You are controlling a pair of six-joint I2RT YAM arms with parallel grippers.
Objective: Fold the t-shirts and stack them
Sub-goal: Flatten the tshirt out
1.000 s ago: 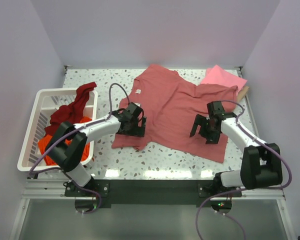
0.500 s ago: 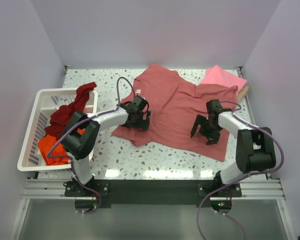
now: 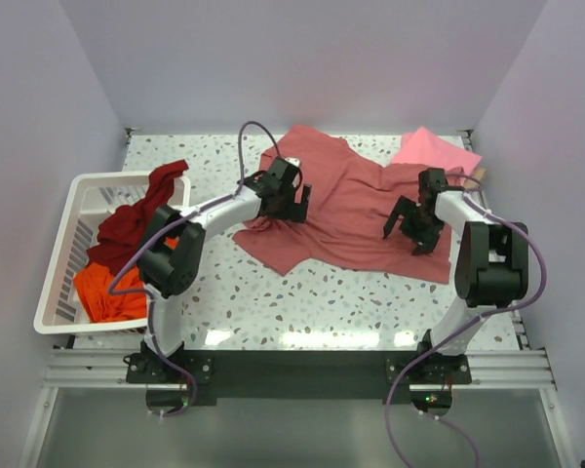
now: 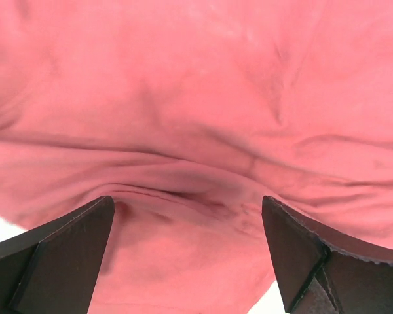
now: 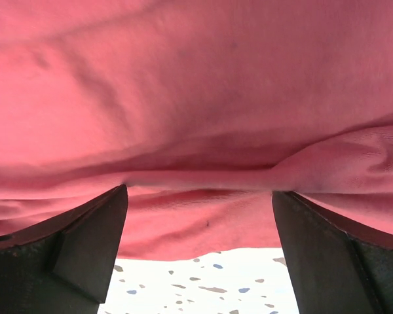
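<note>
On the table [image 3: 322, 302]: rose-red t-shirt [image 3: 346, 210] — soft, light, easily rucked; judged best taken at hem corners. Over it the left fingers [image 4: 59, 255] and right fingers [image 5: 72, 242] are spread wide — nothing is gripped.

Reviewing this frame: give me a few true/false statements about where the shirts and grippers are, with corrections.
1. The left gripper and right gripper are both over the rose-red shirt. True.
2. The orange shirt lies outside the white basket. False: it sits inside it.
3. The left gripper's fingers are clamped together. False: they stand wide apart, with cloth between them.
4. The bright pink shirt lies at the far right corner of the table. True.
5. The maroon shirt drapes over the basket's rim. True.
</note>
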